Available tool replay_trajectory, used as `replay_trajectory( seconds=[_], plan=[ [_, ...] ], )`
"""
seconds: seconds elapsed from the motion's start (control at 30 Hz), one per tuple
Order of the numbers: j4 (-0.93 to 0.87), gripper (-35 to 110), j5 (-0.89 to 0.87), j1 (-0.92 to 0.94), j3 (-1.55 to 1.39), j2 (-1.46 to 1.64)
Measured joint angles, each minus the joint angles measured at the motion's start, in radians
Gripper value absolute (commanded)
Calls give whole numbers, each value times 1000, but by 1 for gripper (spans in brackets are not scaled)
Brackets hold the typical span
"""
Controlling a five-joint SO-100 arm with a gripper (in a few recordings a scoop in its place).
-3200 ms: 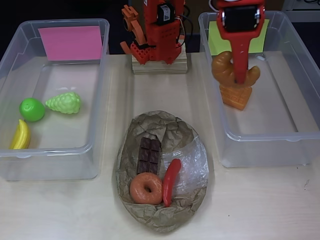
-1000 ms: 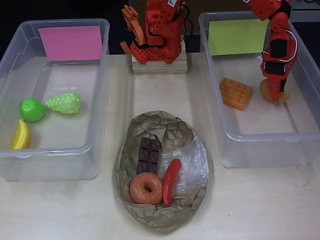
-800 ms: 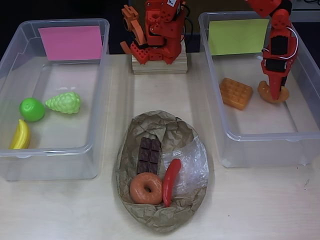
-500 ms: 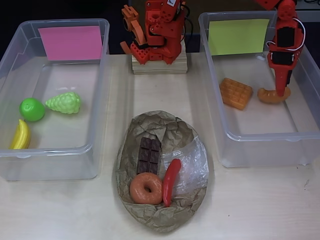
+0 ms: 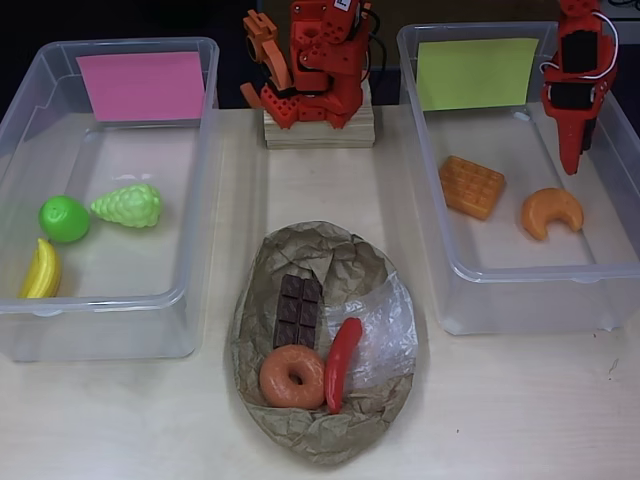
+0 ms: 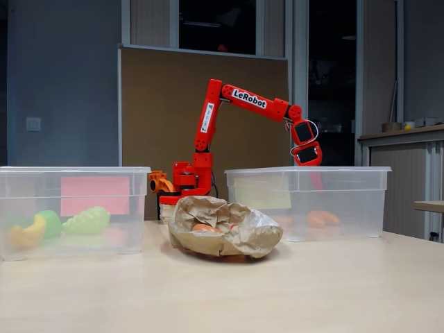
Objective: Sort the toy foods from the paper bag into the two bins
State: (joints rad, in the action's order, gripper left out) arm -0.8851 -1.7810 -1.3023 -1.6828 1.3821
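My red gripper (image 5: 572, 165) hangs over the right bin (image 5: 520, 275), the one with the yellow-green label, holding nothing. Its fingers overlap when seen from above. The croissant (image 5: 552, 212) lies loose on the bin floor just below the fingertips, beside the orange waffle (image 5: 472, 186). The left bin (image 5: 200, 200), with the pink label, holds the green apple (image 5: 64, 218), grapes (image 5: 128, 204) and banana (image 5: 42, 270). On the crumpled paper bag (image 5: 360, 270) rest the chocolate bar (image 5: 299, 310), donut (image 5: 292, 376) and red chili (image 5: 342, 363).
The arm's base (image 5: 315, 60) stands on a wooden block at the back, between the bins. In the fixed view the bag (image 6: 222, 225) sits in front of the base, with bare table toward the front edge.
The gripper carried the croissant over the right bin, lowered it beside the waffle and let go. It has since risen toward the back, and the croissant settled nearer the front.
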Motion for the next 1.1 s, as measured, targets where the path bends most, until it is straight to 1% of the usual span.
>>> replay_trajectory(
  seconds=[0.17, 0.23, 0.33, 0.47, 0.6, 0.77, 0.83, 0.93, 0.97, 1.1],
  plan=[
    [-23, 18, 8, 3, 0, 29],
    [-58, 19, 63, 11, 11, 44],
    [-181, 20, 209, 54, 81, 57],
    [-360, 22, 491, 153, 213, 95],
    [-494, 24, 785, 285, 299, 146],
    [-554, 22, 1129, 483, 333, 235],
    [-571, 19, 1255, 575, 333, 270],
    [-574, 16, 1367, 729, 319, 311],
    [-574, 16, 1385, 781, 318, 314],
    [-552, 14, 1394, 976, 288, 316]
  ],
)
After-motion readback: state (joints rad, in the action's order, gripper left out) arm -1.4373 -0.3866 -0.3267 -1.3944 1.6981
